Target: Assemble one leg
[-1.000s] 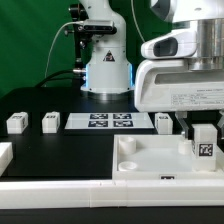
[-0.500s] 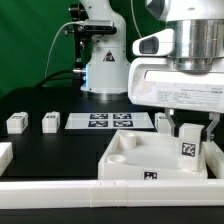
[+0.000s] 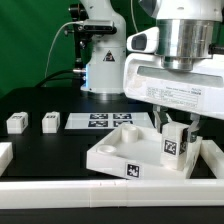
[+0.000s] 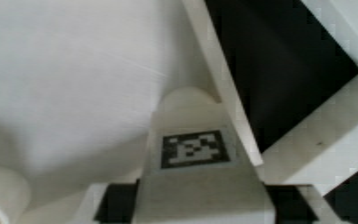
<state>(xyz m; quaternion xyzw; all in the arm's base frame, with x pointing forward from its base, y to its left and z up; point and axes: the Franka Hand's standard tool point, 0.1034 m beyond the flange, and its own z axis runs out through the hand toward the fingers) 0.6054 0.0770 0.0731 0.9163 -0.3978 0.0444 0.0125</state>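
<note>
The arm's big white head hangs low over the near right of the black table [image 3: 40, 150], and its gripper [image 3: 172, 128] is closed on the leg [image 3: 176, 143] — a small white block whose black-and-white tag faces the camera in the exterior view. From the wrist view the two dark fingers [image 4: 123, 201] sit on either side of the leg [image 4: 197, 140], squeezing it narrow between them.

The leg stands inside the white tray [image 3: 115, 160], toward the tray's right end, though whether it touches the tray floor I cannot tell. The tray sits skewed on the table, one corner pointing at the near edge, with a small tag on its front wall and a round socket showing at its far corner.

Farther back — at the exterior view's left — two more small white blocks [image 3: 16, 123] [image 3: 50, 121] stand apart from each other, and the marker board [image 3: 99, 121] lies flat just beside them to the right.
</note>
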